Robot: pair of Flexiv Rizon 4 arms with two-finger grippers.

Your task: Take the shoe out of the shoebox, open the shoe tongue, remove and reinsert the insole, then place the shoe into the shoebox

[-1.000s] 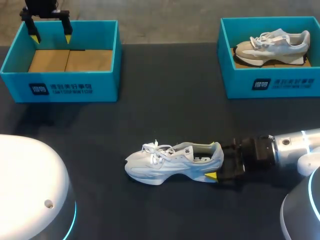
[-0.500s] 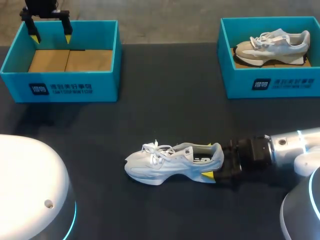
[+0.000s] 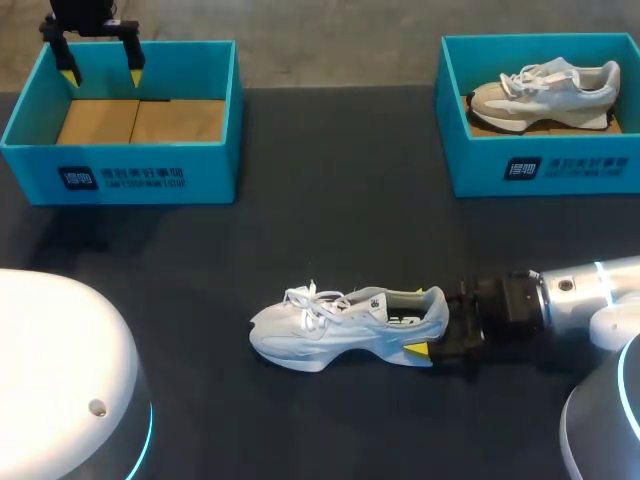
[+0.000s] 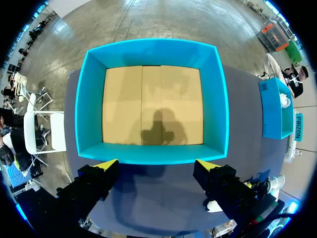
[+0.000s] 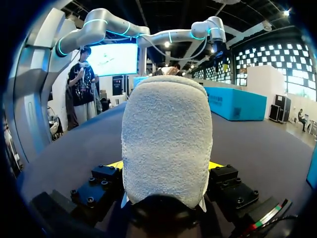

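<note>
From the head view, your shoe (image 3: 345,325) lies on its sole on the dark surface (image 3: 330,230), long axis running side to side, toe towards your left arm's side and heel towards your right. Your right hand (image 3: 432,335) sits at that heel, one yellow tip showing below it. Your left hand (image 3: 98,62) hangs over the far rim of the left shoebox (image 3: 120,150), which shows only its cardboard floor. The right shoebox (image 3: 540,150) holds a second shoe (image 3: 545,92), beige and white, its toe pointing the same way. Each box front carries a dark label (image 3: 122,178) with white print.

In the left wrist view, your left hand's fingers (image 4: 99,176) stand wide apart with nothing between them. Their tips are over the near wall of the teal box, and the hand's shadow falls on the cardboard floor.

In the right wrist view, the fuzzy grey heel (image 5: 166,144) fills the gap between your right hand's fingers. A sliver of yellow shows at each side, pressed against it, so this hand has closed on the shoe from both sides.
</note>
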